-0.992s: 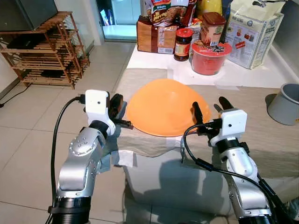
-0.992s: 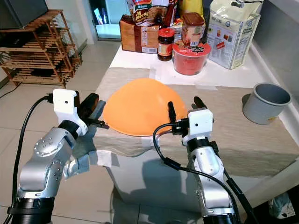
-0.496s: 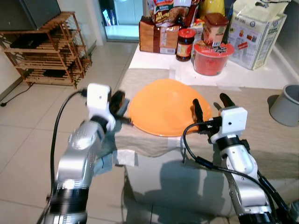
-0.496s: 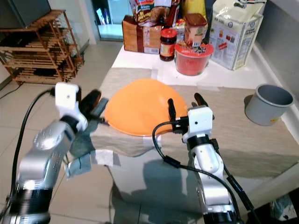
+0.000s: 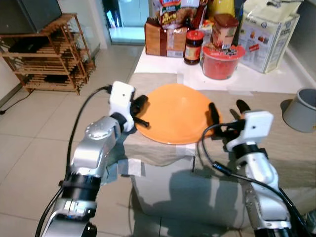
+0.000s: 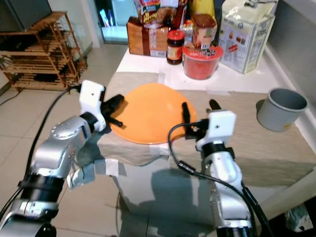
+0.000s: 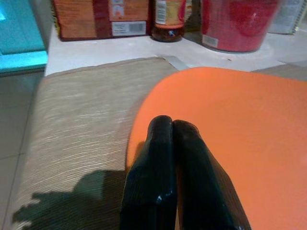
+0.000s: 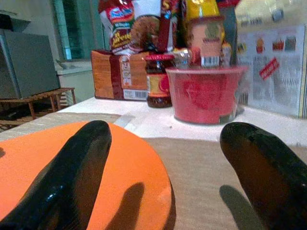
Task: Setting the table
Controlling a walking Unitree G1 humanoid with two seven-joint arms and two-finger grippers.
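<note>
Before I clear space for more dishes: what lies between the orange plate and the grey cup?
My right gripper, over the beige table runner, lies between the orange plate and the grey cup, seen in the right eye view.

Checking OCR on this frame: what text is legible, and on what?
None reads for certain.
Snack bag: a blue logo and red lettering, blurred.
Brown box: a white label, print too small.
Dark jar: label blurred.
White bag: red marks and small pictures, words unreadable.
Red tub and brown-lidded jar: print too small.
Orange bowl, grey cup: no text.
</note>
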